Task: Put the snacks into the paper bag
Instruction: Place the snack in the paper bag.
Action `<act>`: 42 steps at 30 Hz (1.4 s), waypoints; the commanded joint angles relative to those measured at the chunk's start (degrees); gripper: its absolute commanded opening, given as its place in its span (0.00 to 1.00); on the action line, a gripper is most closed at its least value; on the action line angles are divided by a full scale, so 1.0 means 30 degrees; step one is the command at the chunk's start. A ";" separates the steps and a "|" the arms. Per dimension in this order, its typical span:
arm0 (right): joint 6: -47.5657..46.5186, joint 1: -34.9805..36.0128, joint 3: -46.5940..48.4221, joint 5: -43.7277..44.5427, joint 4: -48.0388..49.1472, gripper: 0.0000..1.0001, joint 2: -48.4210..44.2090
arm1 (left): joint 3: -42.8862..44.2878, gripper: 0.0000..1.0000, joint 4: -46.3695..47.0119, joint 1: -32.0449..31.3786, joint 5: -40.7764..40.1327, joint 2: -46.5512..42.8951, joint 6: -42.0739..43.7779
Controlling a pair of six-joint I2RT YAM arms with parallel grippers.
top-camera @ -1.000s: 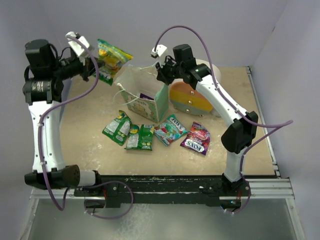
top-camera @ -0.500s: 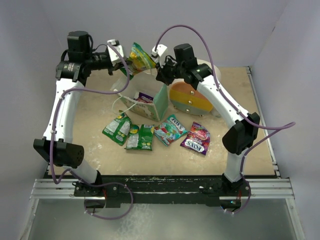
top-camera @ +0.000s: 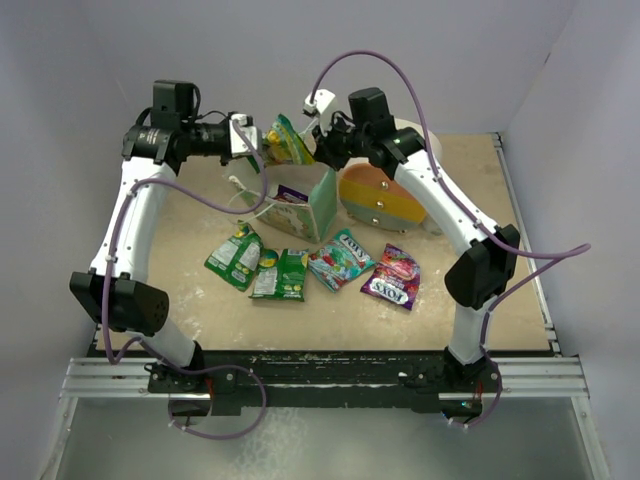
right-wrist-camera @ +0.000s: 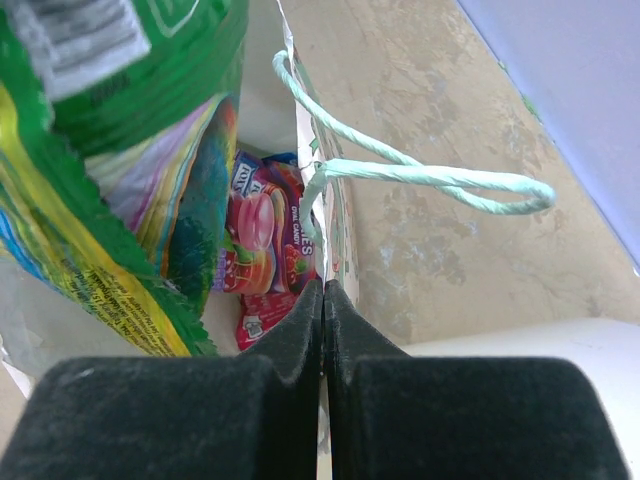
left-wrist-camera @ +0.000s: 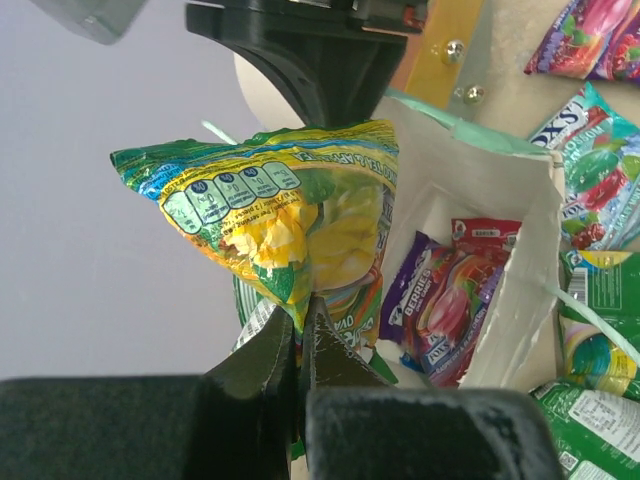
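Observation:
The paper bag (top-camera: 305,208) stands open at the back middle of the table. My left gripper (top-camera: 262,143) is shut on a yellow-green snack packet (top-camera: 286,141) and holds it just above the bag's mouth. In the left wrist view my left gripper (left-wrist-camera: 300,315) pinches the packet (left-wrist-camera: 280,215) by its lower corner beside the bag (left-wrist-camera: 500,200). Purple and red packets (left-wrist-camera: 445,295) lie inside. My right gripper (top-camera: 325,160) is shut on the bag's rim (right-wrist-camera: 322,285). Several packets lie in front of the bag: green (top-camera: 234,255), green (top-camera: 280,275), teal (top-camera: 341,258), purple (top-camera: 392,275).
The round white, orange and yellow drawer unit (top-camera: 385,200) stands just to the right of the bag, under my right arm. The bag's string handle (right-wrist-camera: 420,175) hangs outward over the table. Purple walls close the back and sides.
My left arm has swung right from the far left, carrying the yellow-green packet to just above the bag's mouth. My right gripper has stayed on the bag's rim.

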 commanded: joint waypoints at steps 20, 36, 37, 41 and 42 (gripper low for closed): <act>-0.0495 -0.0282 0.0815 0.0065 0.0113 0.00 0.0073 | -0.1190 0.00 -0.3452 -0.2177 -0.2568 0.1390 0.8854; -0.0605 -0.0330 0.0877 0.0241 0.0171 0.00 0.0293 | -0.1358 0.16 -0.4889 -0.2766 -0.3473 0.1214 0.7423; -0.0637 -0.0342 0.0832 0.0245 0.0191 0.00 0.0286 | -0.1280 0.17 -0.5102 -0.2773 -0.3526 0.1256 0.7400; -0.0643 -0.0344 0.0835 0.0282 0.0231 0.00 0.0349 | -0.1205 0.24 -0.5350 -0.2769 -0.3697 0.1098 0.7148; -0.0638 -0.0344 0.0864 0.0276 0.0231 0.00 0.0388 | -0.1184 0.26 -0.5331 -0.2784 -0.3678 0.1003 0.7069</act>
